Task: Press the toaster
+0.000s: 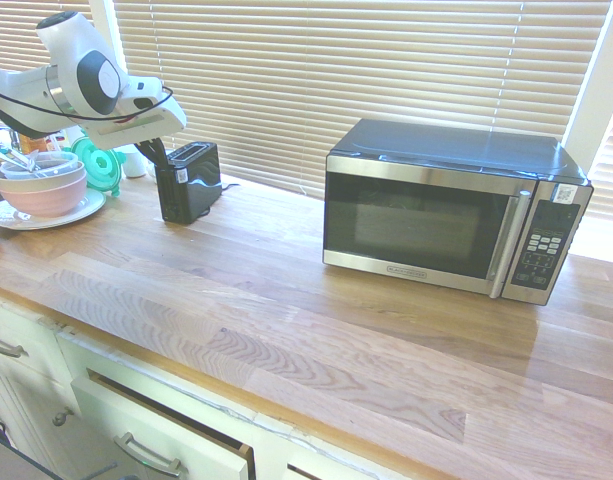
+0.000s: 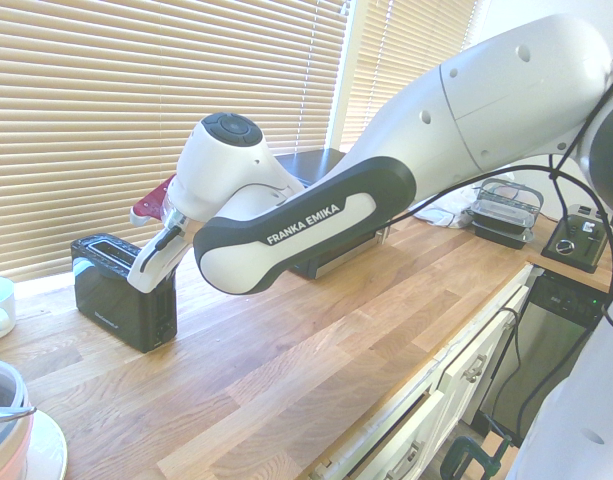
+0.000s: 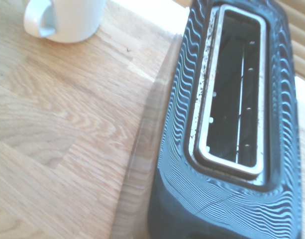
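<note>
A wooden worktop (image 1: 316, 330) runs under a window with closed slatted blinds (image 1: 336, 70). A small black toaster (image 1: 190, 181) with a silvery-rimmed slot stands near the worktop's back edge, toward the end where dishes are stacked. The white robot arm (image 2: 386, 170) reaches over it, and its gripper (image 1: 154, 154) hangs at the toaster's near end, level with its top edge; the fingers are together. In the wrist view the toaster's open slot shows in the right half of the frame, with a white mug (image 3: 65, 19) on the wood beside it. A black-and-steel microwave (image 1: 451, 210) sits well apart along the back edge. Pink bowls on a plate (image 1: 44, 190) stand at the dish end, near the toaster.
</note>
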`<state>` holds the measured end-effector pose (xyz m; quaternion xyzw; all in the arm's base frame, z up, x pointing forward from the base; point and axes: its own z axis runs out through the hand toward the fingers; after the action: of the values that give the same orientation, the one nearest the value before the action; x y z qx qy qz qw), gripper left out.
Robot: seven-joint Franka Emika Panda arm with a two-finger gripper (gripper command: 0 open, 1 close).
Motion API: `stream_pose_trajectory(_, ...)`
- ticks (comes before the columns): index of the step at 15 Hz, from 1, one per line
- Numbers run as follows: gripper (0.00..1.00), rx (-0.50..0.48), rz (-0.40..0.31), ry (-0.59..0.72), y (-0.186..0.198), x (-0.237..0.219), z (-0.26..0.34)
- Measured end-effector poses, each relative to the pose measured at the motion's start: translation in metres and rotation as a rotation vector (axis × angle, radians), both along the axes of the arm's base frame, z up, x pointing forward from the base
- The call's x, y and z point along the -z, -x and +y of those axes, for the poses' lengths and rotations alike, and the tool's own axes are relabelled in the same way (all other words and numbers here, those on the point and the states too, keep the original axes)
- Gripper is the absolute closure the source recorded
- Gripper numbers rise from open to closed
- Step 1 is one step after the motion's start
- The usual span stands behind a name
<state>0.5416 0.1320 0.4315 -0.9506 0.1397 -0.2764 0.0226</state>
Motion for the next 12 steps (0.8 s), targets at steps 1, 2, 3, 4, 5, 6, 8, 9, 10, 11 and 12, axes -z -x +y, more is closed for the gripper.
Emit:
stream_pose_trajectory(1, 1.00, 0.000, 0.008, 0.000, -0.003, 0.005, -0.001)
stream_pose_trajectory(2, 1.00, 0.001, 0.014, 0.000, -0.006, 0.009, -0.003)
stream_pose_trajectory(3, 1.00, 0.002, 0.022, -0.001, -0.011, 0.014, -0.004)
stream_pose_trajectory(4, 1.00, 0.002, 0.031, -0.002, -0.015, 0.020, -0.005)
stream_pose_trajectory(5, 1.00, 0.002, 0.041, -0.003, -0.019, 0.027, -0.006)
stream_pose_trajectory(6, 1.00, -0.001, 0.050, -0.008, -0.022, 0.034, -0.008)
stream_pose_trajectory(8, 1.00, -0.010, 0.064, -0.024, -0.026, 0.042, -0.013)
stream_pose_trajectory(9, 1.00, -0.011, 0.065, -0.028, -0.027, 0.042, -0.014)
stream_pose_trajectory(10, 1.00, -0.011, 0.065, -0.030, -0.027, 0.042, -0.015)
stream_pose_trajectory(11, 1.00, -0.012, 0.066, -0.031, -0.027, 0.042, -0.015)
stream_pose_trajectory(12, 1.00, -0.013, 0.066, -0.032, -0.027, 0.042, -0.015)
